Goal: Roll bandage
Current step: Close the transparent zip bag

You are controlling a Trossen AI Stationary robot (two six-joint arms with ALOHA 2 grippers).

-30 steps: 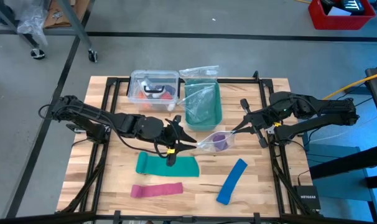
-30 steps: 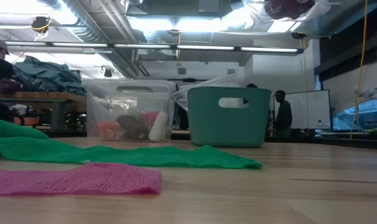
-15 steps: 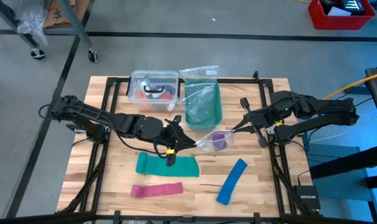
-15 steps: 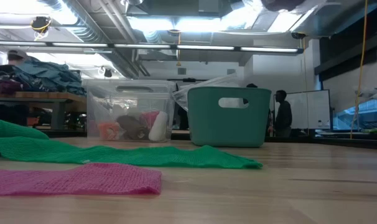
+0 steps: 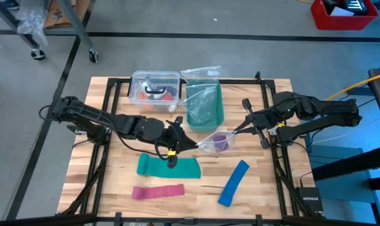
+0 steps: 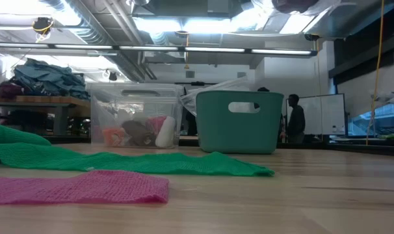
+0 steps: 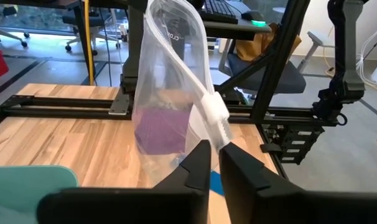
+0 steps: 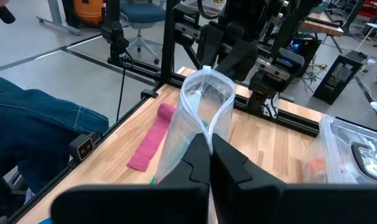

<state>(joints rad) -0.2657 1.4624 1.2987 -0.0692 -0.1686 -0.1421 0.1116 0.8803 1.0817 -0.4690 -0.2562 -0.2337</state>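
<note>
The bandage is a small purple roll (image 5: 222, 141) inside a clear plastic zip bag (image 5: 216, 142), held up between my two grippers over the table's middle. It shows through the bag's wall in the left wrist view (image 7: 161, 128). My left gripper (image 5: 189, 145) is shut on the bag's left end. My right gripper (image 5: 237, 132) is shut on its right end. The bag also shows in the right wrist view (image 8: 201, 106). My left gripper pinches the bag's white zip rim (image 7: 216, 116) between its two fingers, coming level from the table's left. The bag is lifted clear of the table, with the roll low inside it. My right gripper pinches the bag's rim at the opposite end (image 8: 206, 129) between its two fingers, coming from the table's right. The bag's mouth stands open in a loop beyond the fingers.
A green cloth (image 5: 168, 166), a pink strip (image 5: 157, 191) and a blue strip (image 5: 234, 182) lie on the near half of the table. A teal bin (image 5: 204, 105) and a clear lidded box (image 5: 155, 90) stand at the far side. People show in the room behind.
</note>
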